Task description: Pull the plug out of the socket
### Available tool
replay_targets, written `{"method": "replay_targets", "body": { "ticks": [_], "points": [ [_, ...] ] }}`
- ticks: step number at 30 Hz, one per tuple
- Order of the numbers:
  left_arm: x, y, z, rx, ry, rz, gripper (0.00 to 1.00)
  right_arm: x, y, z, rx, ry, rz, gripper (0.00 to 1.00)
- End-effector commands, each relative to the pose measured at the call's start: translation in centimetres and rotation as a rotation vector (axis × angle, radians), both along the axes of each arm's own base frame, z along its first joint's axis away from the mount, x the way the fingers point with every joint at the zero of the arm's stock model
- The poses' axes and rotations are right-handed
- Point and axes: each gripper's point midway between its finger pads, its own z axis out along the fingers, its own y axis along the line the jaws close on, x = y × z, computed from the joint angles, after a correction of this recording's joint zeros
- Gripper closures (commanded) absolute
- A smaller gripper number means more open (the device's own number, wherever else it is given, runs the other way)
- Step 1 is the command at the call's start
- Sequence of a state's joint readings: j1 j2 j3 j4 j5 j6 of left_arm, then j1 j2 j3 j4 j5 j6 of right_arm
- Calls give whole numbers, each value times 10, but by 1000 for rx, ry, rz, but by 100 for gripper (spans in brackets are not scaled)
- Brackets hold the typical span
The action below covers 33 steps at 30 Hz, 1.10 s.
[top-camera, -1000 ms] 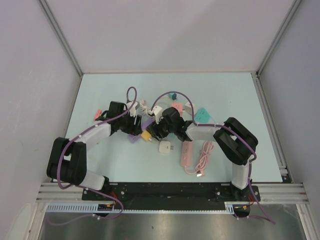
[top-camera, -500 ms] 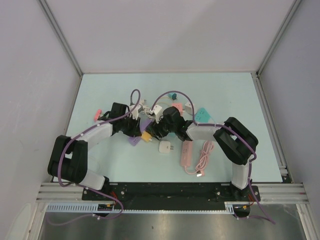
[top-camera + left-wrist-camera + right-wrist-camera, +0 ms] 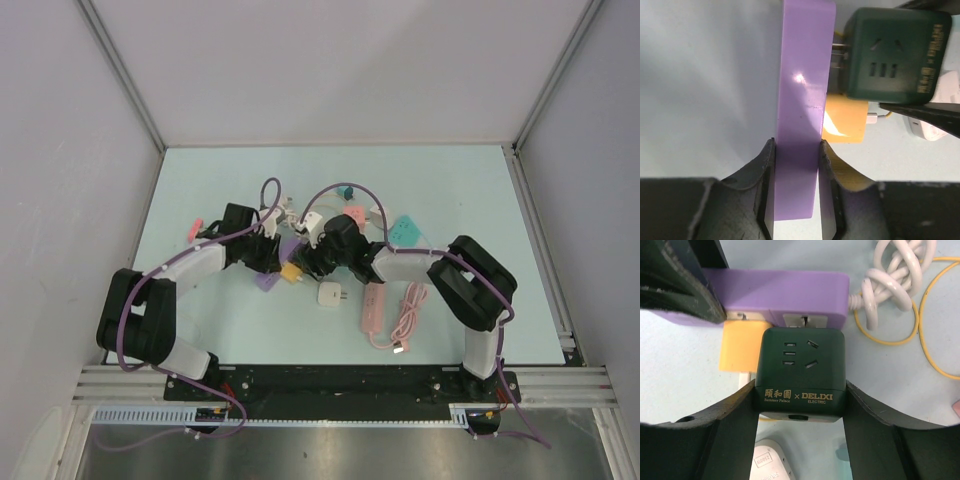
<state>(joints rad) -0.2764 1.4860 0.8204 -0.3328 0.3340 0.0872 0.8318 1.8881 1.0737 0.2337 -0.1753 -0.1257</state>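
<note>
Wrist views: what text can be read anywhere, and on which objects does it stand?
"頤和園 Summer Palace × DELIXI ELECTRIC": face of the dark green cube adapter, right wrist view.
Gold print on its side, left wrist view: too small to read.
Grey label on the white charger: too blurred to read.

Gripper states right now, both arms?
Left gripper: closed on the purple plastic socket strip.
Right gripper: closed on the dark green cube-shaped plug adapter.

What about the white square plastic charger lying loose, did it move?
No. The white square charger sits just as near the pink power strip as before.
</note>
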Motion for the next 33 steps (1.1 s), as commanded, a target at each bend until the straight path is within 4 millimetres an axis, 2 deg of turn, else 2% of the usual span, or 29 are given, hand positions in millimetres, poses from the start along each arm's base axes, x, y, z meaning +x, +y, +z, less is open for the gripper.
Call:
{"method": "replay_targets", "body": {
  "ticks": [1, 8, 12, 18, 24, 25, 26, 27, 28, 31, 33],
  "points": [
    [21, 29, 4, 99, -45, 111, 100, 7, -2, 35, 35, -96, -12, 100],
    [21, 32, 4, 114, -40, 130, 100, 9, -10, 39, 43, -95, -26, 100],
    [22, 31, 9, 99, -58, 134, 99, 14, -18, 34, 34, -82, -60, 100],
    [23, 30, 16, 53, -75, 155, 99, 26, -27, 26, 45, -49, -148, 87],
    [23, 31, 29, -19, -101, 223, 99, 34, -32, 19, 55, -29, -204, 66],
    [23, 32, 32, -24, -107, 234, 100, 34, -32, 20, 57, -28, -210, 58],
    [21, 32, 33, -35, -103, 255, 100, 34, -33, 21, 59, -23, -217, 54],
    [22, 33, 36, -40, -109, 266, 100, 34, -33, 22, 62, -21, -219, 50],
    [21, 34, 40, -45, -116, 285, 100, 34, -33, 25, 67, -22, -222, 42],
    [15, 35, 43, -75, -102, 332, 99, 35, -34, 33, 79, -29, -240, 31],
    [12, 31, 50, -122, -109, 348, 100, 35, -36, 43, 111, -9, -276, 28]
  ]
}}
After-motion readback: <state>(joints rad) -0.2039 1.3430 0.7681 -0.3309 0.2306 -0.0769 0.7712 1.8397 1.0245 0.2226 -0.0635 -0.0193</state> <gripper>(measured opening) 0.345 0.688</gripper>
